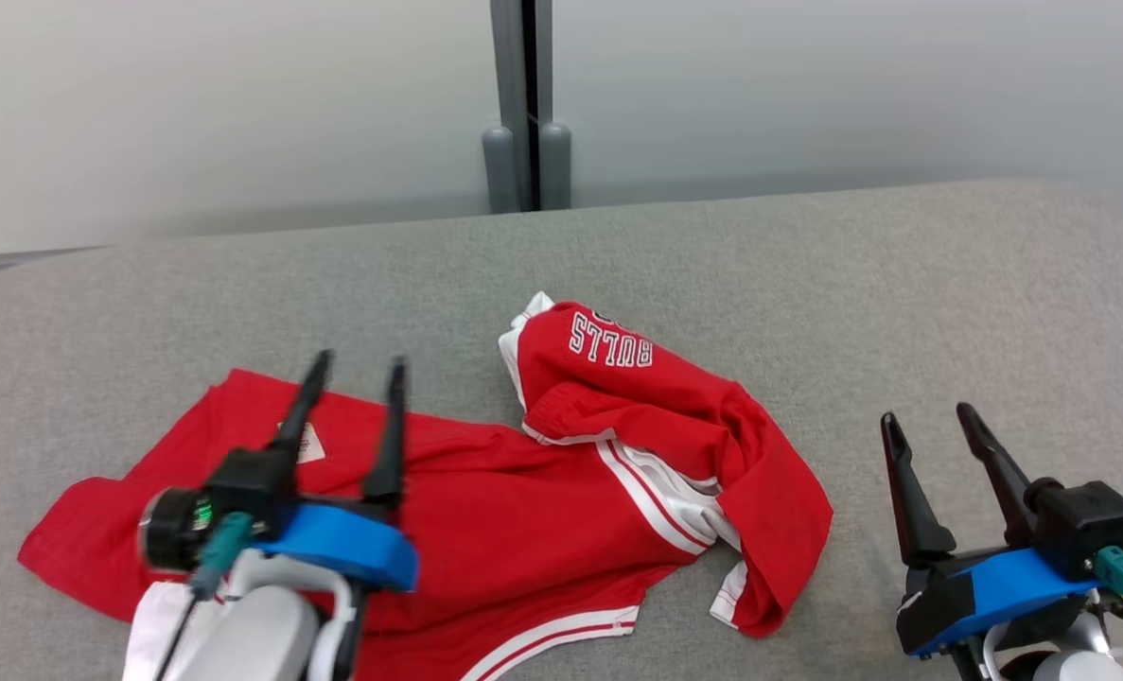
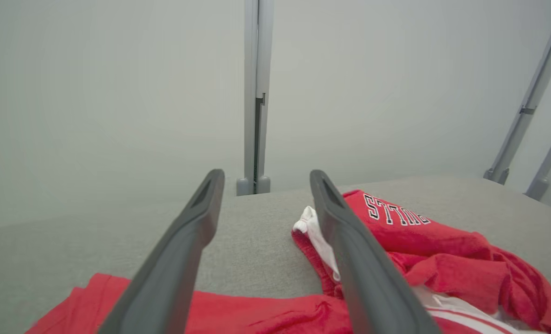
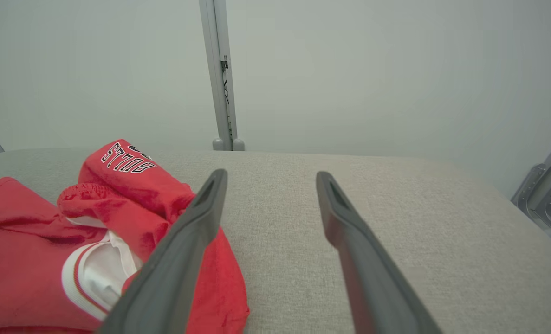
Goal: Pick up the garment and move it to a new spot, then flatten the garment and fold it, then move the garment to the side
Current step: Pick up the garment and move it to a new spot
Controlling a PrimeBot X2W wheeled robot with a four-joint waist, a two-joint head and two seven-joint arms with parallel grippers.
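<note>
Head view: a grey fabric-covered desk (image 1: 807, 284) is seen spanning the whole width, with a pale wall behind it and a grey post (image 1: 526, 104) at its far edge.

The garment (image 1: 485, 530), red with white striped trim and apparently a pair of basketball shorts, is laid on the near left-centre of the desk. Its left part is spread fairly flat. Its right part is bunched and doubled over itself, so that a raised hump is formed.

The left tool (image 1: 360, 361) is held above the flatter left part, its two fingers parted wide and nothing gripped between them. In the left wrist view bare desk and a strip of red cloth are seen between the fingers of this tool (image 2: 266, 175). The right tool (image 1: 927, 412) is held over bare desk just to the right of the garment, equally wide open and empty, and the right wrist view shows plain grey fabric in its gap (image 3: 271, 174).

On the hump, white BULLS lettering (image 1: 611, 342) is read upside down, and a small pale label (image 1: 310, 443) is seen beside the left fingers.

As for progress, the garment is judged to be set down and unheld. Whether this is its new spot cannot be told. Flattening is judged barely begun. The crumpled right side is yet to be pulled out, and the fold and the move aside are not yet done.
</note>
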